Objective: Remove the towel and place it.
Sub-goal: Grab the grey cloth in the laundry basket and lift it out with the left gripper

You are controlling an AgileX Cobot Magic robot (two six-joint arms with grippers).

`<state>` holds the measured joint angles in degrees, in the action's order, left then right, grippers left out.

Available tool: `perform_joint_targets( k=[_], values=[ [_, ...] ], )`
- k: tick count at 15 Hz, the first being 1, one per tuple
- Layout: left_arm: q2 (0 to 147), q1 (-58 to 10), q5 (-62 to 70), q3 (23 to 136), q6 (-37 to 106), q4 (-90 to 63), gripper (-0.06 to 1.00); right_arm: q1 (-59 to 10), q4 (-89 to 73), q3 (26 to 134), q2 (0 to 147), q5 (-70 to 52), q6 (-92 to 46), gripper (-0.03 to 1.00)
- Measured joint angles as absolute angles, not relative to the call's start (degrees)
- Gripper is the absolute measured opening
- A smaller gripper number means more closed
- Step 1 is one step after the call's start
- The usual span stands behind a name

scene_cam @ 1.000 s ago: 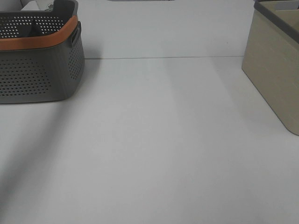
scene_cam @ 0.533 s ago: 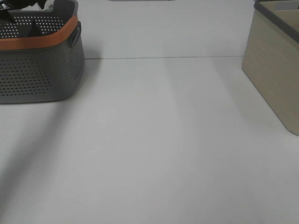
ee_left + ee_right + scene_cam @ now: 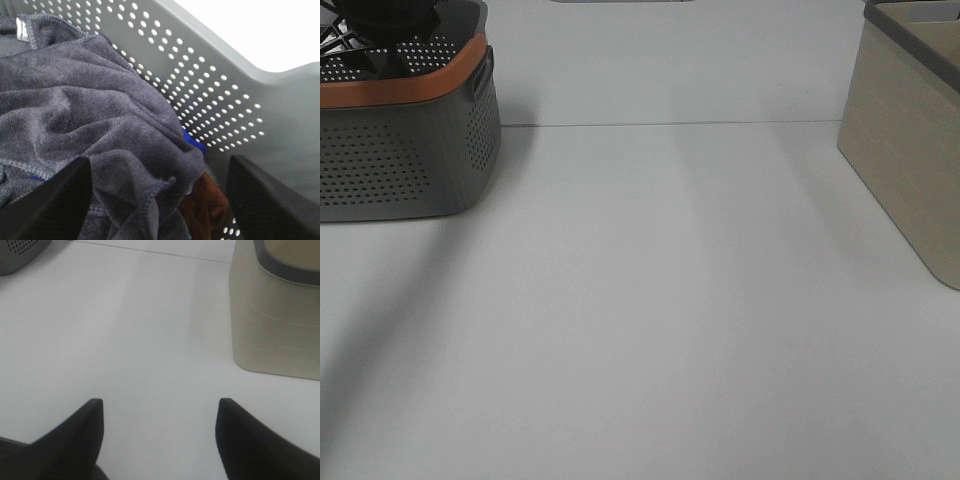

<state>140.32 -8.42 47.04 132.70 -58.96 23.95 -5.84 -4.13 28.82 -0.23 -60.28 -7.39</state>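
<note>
The dark navy-charcoal towel [image 3: 85, 110] lies crumpled inside the grey perforated basket [image 3: 225, 95], seen in the left wrist view. My left gripper [image 3: 160, 200] is open, at about the height of the basket's rim, with one finger on each side of a fold of the towel. In the exterior view the basket [image 3: 410, 150] with its orange rim stands at the far left, and my left arm [image 3: 380, 20] reaches into it from above and hides the towel. My right gripper [image 3: 160, 405] is open and empty above the white table; it does not show in the exterior view.
A brown cloth [image 3: 207, 205] and a bit of blue fabric [image 3: 192, 142] lie under the towel against the basket wall. A beige bin [image 3: 910, 150] with a dark rim stands at the right edge; it also shows in the right wrist view [image 3: 275, 325]. The white table [image 3: 670, 300] lies between them.
My left arm has come into the exterior view at the top left and moved down over the basket. Basket and bin have not moved.
</note>
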Motion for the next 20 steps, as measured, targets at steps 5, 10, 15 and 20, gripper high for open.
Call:
perform_joint_targets(
  k=[5,10,15,20],
  values=[
    [141.06,-8.42,46.35,132.7,-58.9,23.78,0.09,-5.84,-4.13,28.82,-0.23,-60.28,-7.33,0.64],
    [139.34,-8.42,46.35,132.7,-58.84,23.49,0.0,-5.84,-4.13,28.82,-0.23,-60.28,-6.99,0.64],
    [130.52,-8.42,45.84,132.7,-54.83,28.59,0.0,-5.84,-4.13,28.82,-0.23,-60.28,-6.99,0.64],
    [122.04,-8.42,44.92,132.7,-50.02,29.05,0.0,-5.84,-4.13,28.82,-0.23,-60.28,-6.99,0.64]
  ],
)
